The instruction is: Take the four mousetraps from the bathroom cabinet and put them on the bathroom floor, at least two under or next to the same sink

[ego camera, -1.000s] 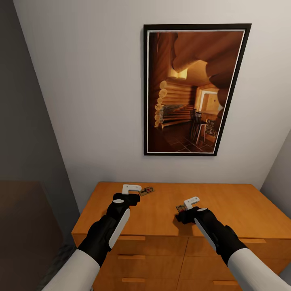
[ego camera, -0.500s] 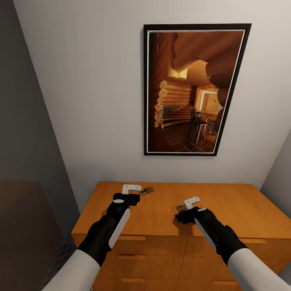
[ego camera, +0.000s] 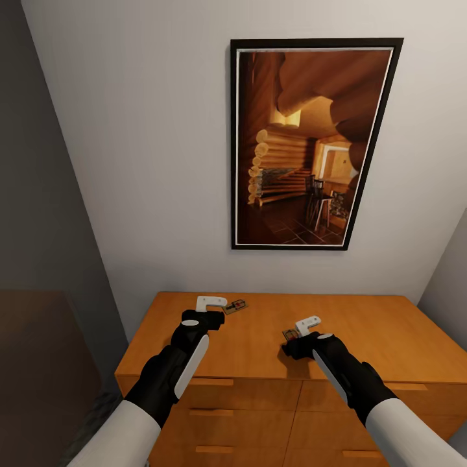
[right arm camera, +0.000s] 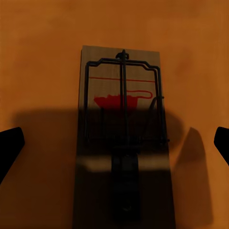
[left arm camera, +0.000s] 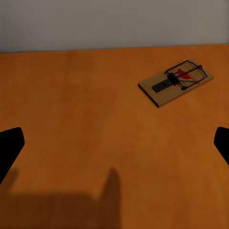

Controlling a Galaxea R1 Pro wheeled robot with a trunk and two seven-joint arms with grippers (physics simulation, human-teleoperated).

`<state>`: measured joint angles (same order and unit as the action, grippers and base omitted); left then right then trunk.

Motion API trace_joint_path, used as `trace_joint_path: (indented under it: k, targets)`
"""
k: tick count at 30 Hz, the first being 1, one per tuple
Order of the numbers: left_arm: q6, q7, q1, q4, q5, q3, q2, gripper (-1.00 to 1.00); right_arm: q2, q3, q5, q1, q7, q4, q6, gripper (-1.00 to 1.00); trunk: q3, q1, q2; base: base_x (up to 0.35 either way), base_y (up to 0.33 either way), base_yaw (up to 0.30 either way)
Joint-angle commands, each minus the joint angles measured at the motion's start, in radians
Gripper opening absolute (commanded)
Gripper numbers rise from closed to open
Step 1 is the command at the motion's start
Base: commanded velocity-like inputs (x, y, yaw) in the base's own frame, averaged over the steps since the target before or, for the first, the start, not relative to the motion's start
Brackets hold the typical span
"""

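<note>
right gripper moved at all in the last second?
No. The right gripper sits at the same spot against the orange-brown wooden cabinet top, jaws open over the small tan mousetrap as before.

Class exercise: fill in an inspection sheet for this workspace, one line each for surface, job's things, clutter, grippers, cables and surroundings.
Surface: orange-brown cabinet top, smooth.
Job's things: two mousetraps lying flat on the top, one ahead of the left gripper, one centred under the right gripper.
Clutter: nothing seen.
Grippers: left gripper open, empty; right gripper open, astride its trap, not touching it.
Cables: nothing seen.
Surroundings: white wall, framed picture of a log interior.
</note>
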<state>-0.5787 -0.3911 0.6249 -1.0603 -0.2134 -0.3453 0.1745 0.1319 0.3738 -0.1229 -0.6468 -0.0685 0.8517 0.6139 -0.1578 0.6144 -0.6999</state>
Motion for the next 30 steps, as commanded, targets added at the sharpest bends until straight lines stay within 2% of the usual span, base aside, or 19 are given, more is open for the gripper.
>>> trace_joint_path:
  k: [1, 11, 12, 30]
  targets:
    - [-0.003, -0.009, 0.001, -0.001, -0.011, -0.001, 0.000, 1.00, 0.002, 0.004, -0.003, -0.001, 0.004, -0.074, 0.004, 1.00, -0.002, 0.000, -0.001, 0.000, 0.000, 0.000]
    - [-0.003, -0.009, 0.001, -0.001, -0.011, -0.001, 0.000, 1.00, 0.002, 0.004, -0.003, -0.001, 0.004, -0.078, 0.003, 1.00, -0.002, 0.000, -0.001, 0.000, 0.000, 0.000]
    - [-0.003, -0.009, 0.001, -0.001, -0.011, -0.001, 0.000, 1.00, 0.002, 0.004, -0.003, -0.001, 0.004, -0.078, 0.003, -1.00, -0.002, 0.000, -0.001, 0.000, 0.000, 0.000]
    - [-0.003, -0.009, 0.001, -0.001, -0.011, -0.001, 0.000, 1.00, 0.002, 0.004, -0.003, -0.001, 0.006, -0.079, 0.001, -1.00, -0.002, 0.000, -0.001, 0.000, 0.000, 0.000]
